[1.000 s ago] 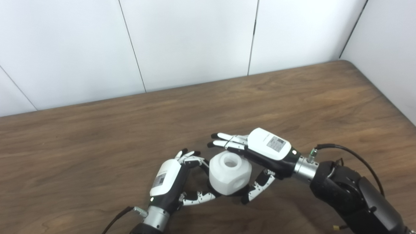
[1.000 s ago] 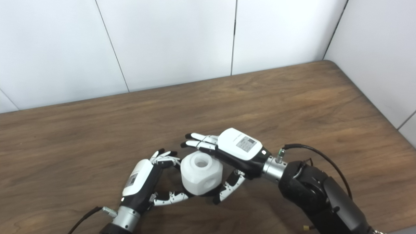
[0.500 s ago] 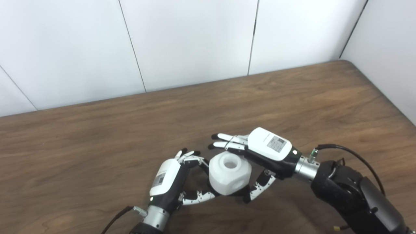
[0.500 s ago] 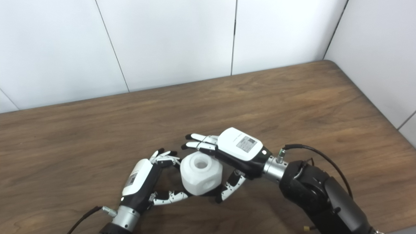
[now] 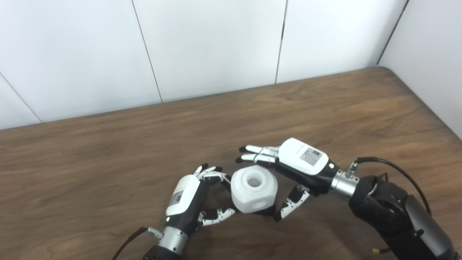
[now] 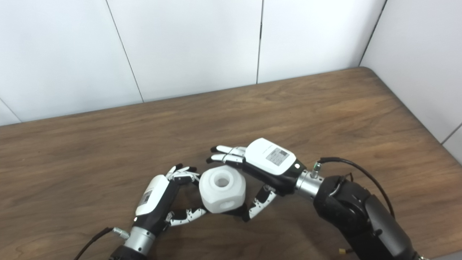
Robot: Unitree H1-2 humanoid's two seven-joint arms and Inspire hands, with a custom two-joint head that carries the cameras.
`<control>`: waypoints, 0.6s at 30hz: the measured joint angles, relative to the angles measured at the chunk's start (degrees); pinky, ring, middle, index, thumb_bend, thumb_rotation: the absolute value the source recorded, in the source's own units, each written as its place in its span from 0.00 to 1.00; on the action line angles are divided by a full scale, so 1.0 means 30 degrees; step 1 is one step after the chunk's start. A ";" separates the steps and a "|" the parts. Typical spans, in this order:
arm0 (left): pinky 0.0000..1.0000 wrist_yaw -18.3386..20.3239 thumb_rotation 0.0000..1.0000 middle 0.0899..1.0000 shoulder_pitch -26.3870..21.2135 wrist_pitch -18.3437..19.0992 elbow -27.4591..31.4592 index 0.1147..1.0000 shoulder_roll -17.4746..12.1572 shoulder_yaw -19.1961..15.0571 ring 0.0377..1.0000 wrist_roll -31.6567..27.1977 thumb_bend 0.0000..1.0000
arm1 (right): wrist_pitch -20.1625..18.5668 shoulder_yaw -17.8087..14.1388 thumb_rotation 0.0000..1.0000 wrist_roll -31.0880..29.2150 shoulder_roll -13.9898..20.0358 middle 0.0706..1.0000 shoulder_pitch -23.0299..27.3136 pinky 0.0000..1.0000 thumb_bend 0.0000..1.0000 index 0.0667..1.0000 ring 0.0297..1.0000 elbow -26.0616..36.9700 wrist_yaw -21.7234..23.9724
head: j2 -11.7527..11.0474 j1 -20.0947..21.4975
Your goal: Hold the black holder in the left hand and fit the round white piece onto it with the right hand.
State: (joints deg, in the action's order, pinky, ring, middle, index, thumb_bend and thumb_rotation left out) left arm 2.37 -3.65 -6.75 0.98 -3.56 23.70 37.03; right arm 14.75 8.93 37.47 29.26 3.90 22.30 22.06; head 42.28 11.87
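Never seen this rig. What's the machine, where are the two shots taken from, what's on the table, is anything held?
It is a humanoid robot at a wooden table. Both pictures come from two cameras side by side on its head, so they show one scene from slightly different spots; the arms enter from the bottom edge.

Each arm ends in a hand with fingers and a thumb. The left hand and the right hand sit on either side of a round white piece with a round hole on top and another on its side.

The white piece sits between both hands, their fingers spread around it. Whether either hand truly grips it, or it simply rests on the table, I cannot tell. A dark part shows just under the piece; it may be the black holder, but it is mostly hidden.
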 measured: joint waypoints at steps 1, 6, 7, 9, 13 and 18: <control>0.98 -0.0006 0.06 0.67 -0.0038 -0.0026 -0.0047 0.42 -0.0002 -0.0015 0.86 -0.0018 0.52 | -0.0022 -0.0089 0.29 -0.0007 -0.0014 0.93 0.0000 0.60 0.94 0.87 0.82 0.0101 0.0000 | -0.0029 0.0029; 0.98 -0.0088 0.06 0.67 -0.0319 -0.0386 -0.0333 0.42 -0.0020 -0.0062 0.86 -0.0192 0.52 | -0.0358 -0.0322 0.30 -0.0098 -0.0056 0.94 0.0041 0.61 0.91 0.88 0.83 0.0541 0.0104 | -0.0088 0.0117; 0.97 -0.0108 0.06 0.67 -0.0347 -0.0392 -0.0388 0.42 -0.0025 -0.0074 0.86 -0.0249 0.52 | -0.0387 -0.0352 0.30 -0.0127 -0.0056 0.94 0.0059 0.61 0.91 0.88 0.83 0.0549 0.0132 | -0.0117 0.0146; 0.97 -0.0130 0.06 0.67 -0.0348 -0.0399 -0.0399 0.42 -0.0026 -0.0091 0.85 -0.0279 0.52 | -0.0398 -0.0405 0.30 -0.0129 -0.0066 0.93 0.0124 0.60 0.92 0.88 0.82 0.0550 0.0144 | -0.0146 0.0175; 0.97 -0.0218 0.06 0.67 -0.0380 -0.0449 -0.0505 0.42 -0.0024 -0.0125 0.86 -0.0321 0.52 | -0.0399 -0.0431 0.30 -0.0057 -0.0093 0.94 0.0414 0.60 0.92 0.88 0.82 0.0561 0.0144 | -0.0176 0.0234; 0.98 -0.0289 0.06 0.67 -0.0458 -0.0499 -0.0598 0.42 -0.0022 -0.0127 0.86 -0.0453 0.52 | -0.0478 -0.0576 0.28 -0.0015 -0.0099 0.94 0.0498 0.59 0.94 0.88 0.83 0.0695 0.0235 | -0.0264 0.0381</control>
State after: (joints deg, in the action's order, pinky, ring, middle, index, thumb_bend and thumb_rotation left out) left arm 1.50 -5.03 -8.25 -0.82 -3.63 23.32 35.67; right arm 13.32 7.20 37.43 28.96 5.39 24.38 22.76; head 41.48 13.01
